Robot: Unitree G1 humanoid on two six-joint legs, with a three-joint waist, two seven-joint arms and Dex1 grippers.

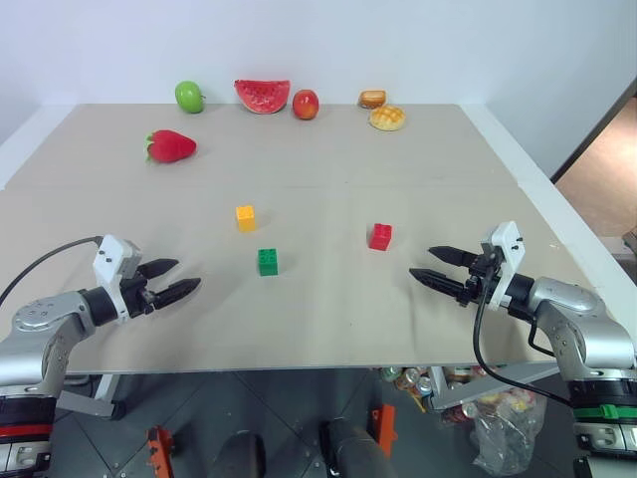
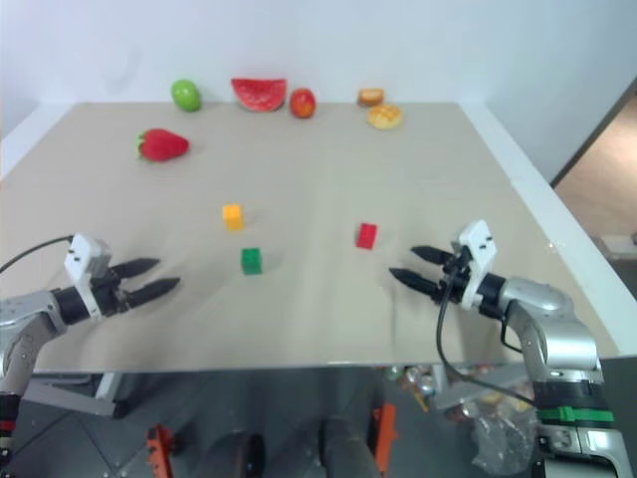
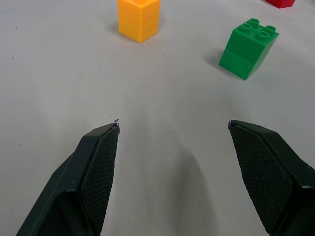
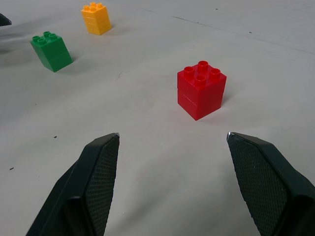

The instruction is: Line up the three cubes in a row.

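Observation:
Three small studded cubes stand apart on the tan table: a yellow-orange cube to the left, a green cube nearer and slightly right of it, a red cube to the right. My left gripper hovers open over the front left of the table, pointing toward the green cube and the yellow-orange cube, with nothing between its fingers. My right gripper is open at the front right, aimed at the red cube a short way ahead, holding nothing.
Toy food lines the far side: a green apple, a watermelon slice, a red apple, two breads and a strawberry. The table's front edge runs just below both grippers.

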